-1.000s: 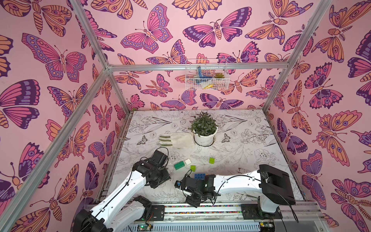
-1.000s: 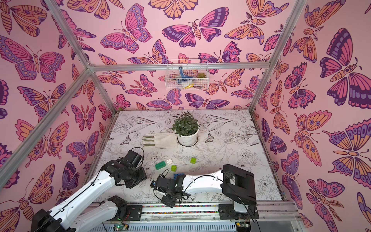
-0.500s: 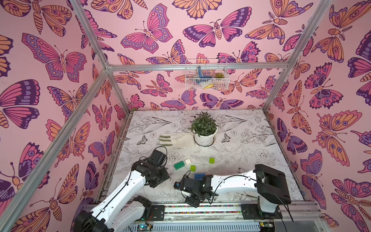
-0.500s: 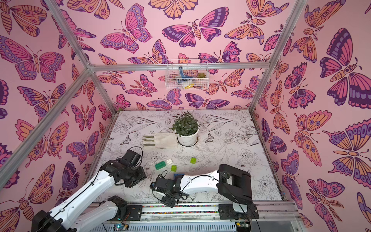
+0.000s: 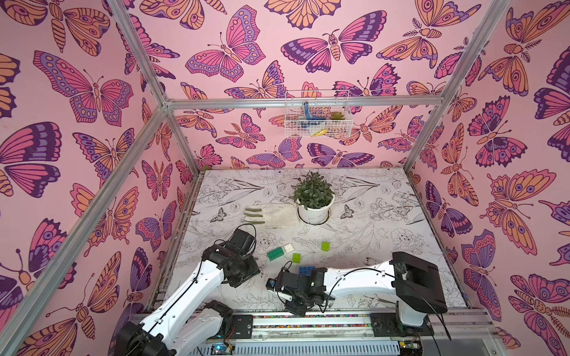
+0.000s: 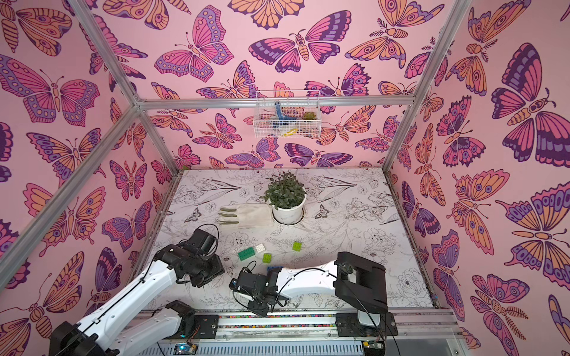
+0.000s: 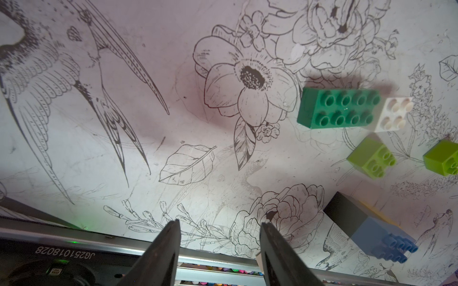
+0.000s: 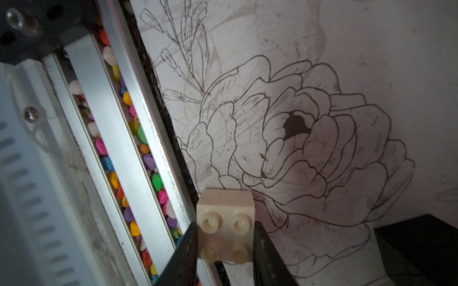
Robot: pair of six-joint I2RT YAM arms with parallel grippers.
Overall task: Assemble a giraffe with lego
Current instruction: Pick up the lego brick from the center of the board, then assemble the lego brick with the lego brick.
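**Figure: pick-up of a neck brick.** The right claw (image 8: 224, 237) was pinched on two opposite side walls of a small white square studded plastic brick (image 8: 225, 213) at the near edge of the flower-printed counter (image 7: 99, 123), beside the rail. Whether the brick was clear of the surface could not be told. The left claw (image 7: 220, 224) was spread and empty.

The partly built giraffe (image 7: 369, 227), a long blue brick on black and yellow leg bricks, stood close to the right arm. Farther in lay loose lego: a long dark green brick (image 7: 339, 107) touching a second white square brick (image 7: 394, 114), with two lime square bricks (image 7: 371, 158) near them.

The bricks were judged light, rigid and smooth-sided, so liable to slip or twist. Hold is best taken on the flat side walls, leaving the studs and hollow underside free. The giraffe would probably need bracing at its blue body during pressing.
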